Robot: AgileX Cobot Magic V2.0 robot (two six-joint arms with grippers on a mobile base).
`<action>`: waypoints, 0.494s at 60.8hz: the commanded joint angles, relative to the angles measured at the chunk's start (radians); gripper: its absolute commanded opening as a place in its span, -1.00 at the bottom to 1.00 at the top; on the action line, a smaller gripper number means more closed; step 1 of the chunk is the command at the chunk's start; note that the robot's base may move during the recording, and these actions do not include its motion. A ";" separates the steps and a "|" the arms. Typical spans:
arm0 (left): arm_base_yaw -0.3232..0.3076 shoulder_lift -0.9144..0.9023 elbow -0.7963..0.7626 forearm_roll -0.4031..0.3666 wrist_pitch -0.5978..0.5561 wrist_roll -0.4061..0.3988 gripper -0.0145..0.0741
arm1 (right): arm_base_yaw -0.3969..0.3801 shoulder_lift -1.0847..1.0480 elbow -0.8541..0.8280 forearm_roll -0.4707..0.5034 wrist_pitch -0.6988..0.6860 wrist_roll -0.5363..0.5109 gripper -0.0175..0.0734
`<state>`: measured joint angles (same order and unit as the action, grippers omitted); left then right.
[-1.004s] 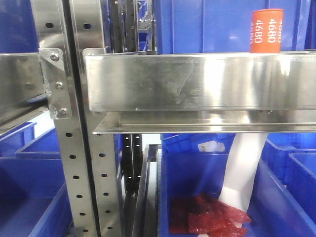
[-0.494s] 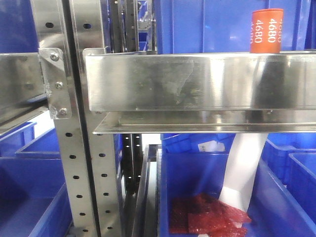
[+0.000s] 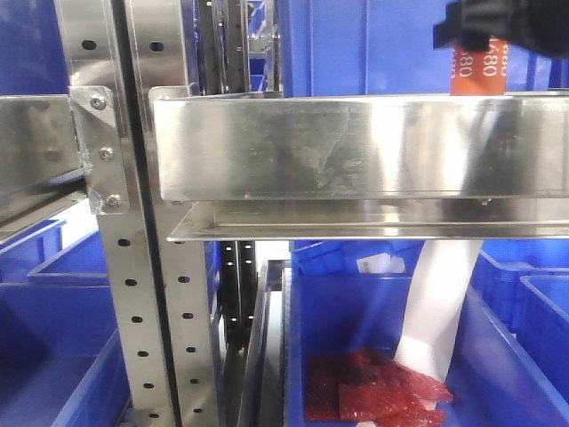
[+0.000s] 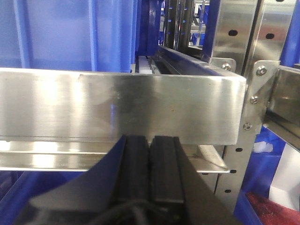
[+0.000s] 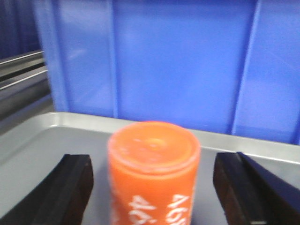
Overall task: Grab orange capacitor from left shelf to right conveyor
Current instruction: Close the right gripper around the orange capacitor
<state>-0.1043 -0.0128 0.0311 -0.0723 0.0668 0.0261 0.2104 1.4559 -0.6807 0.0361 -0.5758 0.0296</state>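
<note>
The orange capacitor [image 3: 478, 75] stands upright on the large shelf [image 3: 356, 147], behind its shiny front rail at the far right. My right gripper [image 3: 496, 27] is a dark shape covering the cylinder's top. In the right wrist view the capacitor [image 5: 153, 164] sits between the two black fingers [image 5: 70, 187], with a clear gap on each side; the right gripper [image 5: 153, 161] is open around it. My left gripper [image 4: 151, 140] is shut with nothing in it, just below another shelf rail [image 4: 122, 105]. The right conveyor is out of view.
A tall blue bin [image 5: 178, 61] stands close behind the capacitor. Perforated steel posts [image 3: 133, 267] rise at the left. Below the rail, a blue bin [image 3: 311, 356] holds red packets [image 3: 373, 391], and a white strip [image 3: 440, 302] hangs into it.
My right gripper has come into the front view at the top right and now covers the capacitor's top. The capacitor itself has not moved.
</note>
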 commanded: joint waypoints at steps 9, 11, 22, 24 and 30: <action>-0.007 -0.012 -0.005 -0.002 -0.091 -0.002 -0.96 | -0.010 0.045 -0.035 -0.002 -0.194 -0.005 0.75; -0.007 -0.012 -0.005 -0.002 -0.091 -0.002 -0.96 | -0.010 0.056 -0.035 -0.002 -0.205 -0.005 0.75; -0.007 -0.012 -0.005 -0.002 -0.091 -0.002 -0.96 | -0.010 0.093 -0.036 -0.002 -0.245 -0.005 0.69; -0.007 -0.012 -0.005 -0.002 -0.091 -0.002 -0.96 | -0.010 0.093 -0.036 -0.002 -0.244 -0.005 0.63; -0.007 -0.012 -0.005 -0.002 -0.091 -0.002 -0.96 | -0.010 0.089 -0.036 -0.002 -0.245 -0.005 0.37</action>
<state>-0.1043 -0.0128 0.0311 -0.0723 0.0668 0.0261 0.2082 1.5847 -0.6830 0.0361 -0.7189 0.0296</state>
